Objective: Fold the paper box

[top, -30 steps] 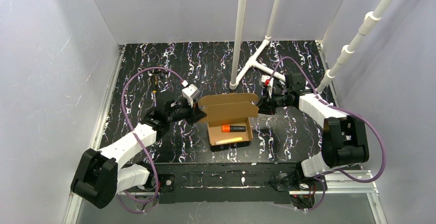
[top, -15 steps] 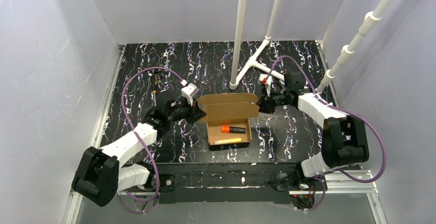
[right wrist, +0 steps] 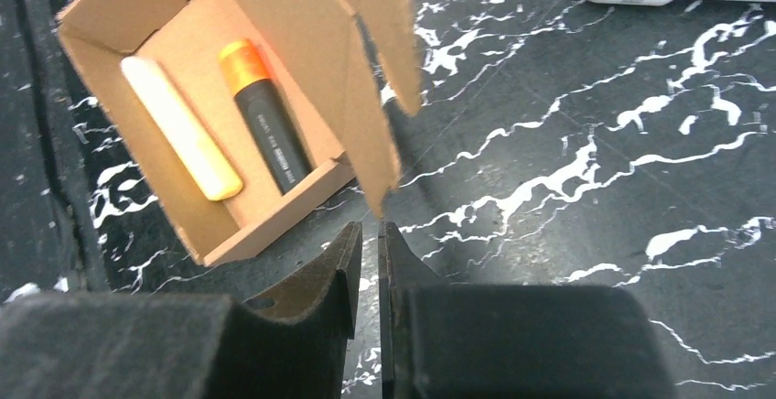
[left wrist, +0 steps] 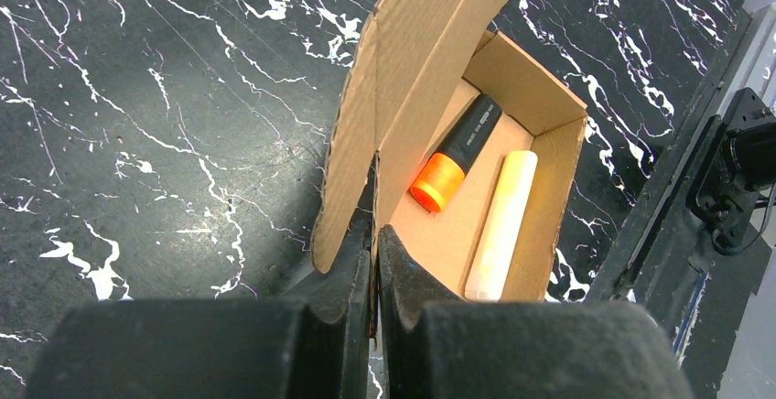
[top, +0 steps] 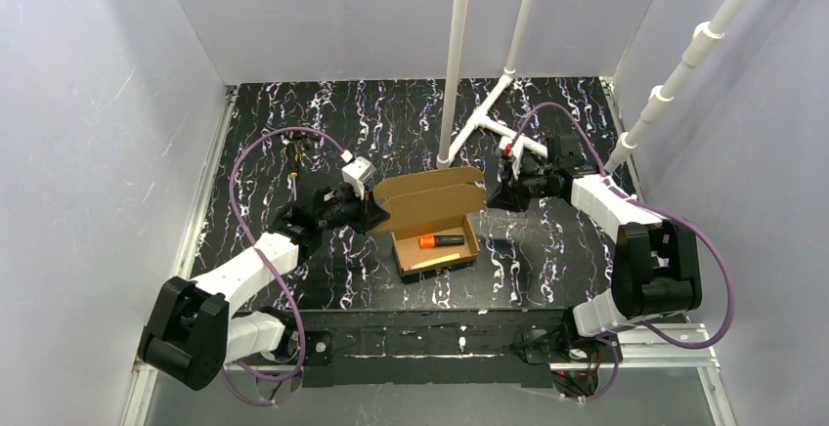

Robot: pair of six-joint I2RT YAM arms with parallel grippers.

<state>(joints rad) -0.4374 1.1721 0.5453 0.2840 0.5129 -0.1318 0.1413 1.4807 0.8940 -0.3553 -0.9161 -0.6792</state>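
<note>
Our left fingers (left wrist: 346,275) clamp the 9 o'clock end of the box (left wrist: 560,179) lid (left wrist: 403,70), which runs 9-to-3, while our right fingers (right wrist: 334,275), barely apart and empty, wait just off its 3 o'clock corner.

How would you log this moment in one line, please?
paper box: lid raised, two markers inside | left gripper: shut on lid edge | right gripper: barely open, off flap

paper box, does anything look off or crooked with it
The paper box sits slightly askew to the table edge, lid standing open. The left fingers pinch the lid's side flap; the right fingers are off it. No tear or spill shows.
</note>
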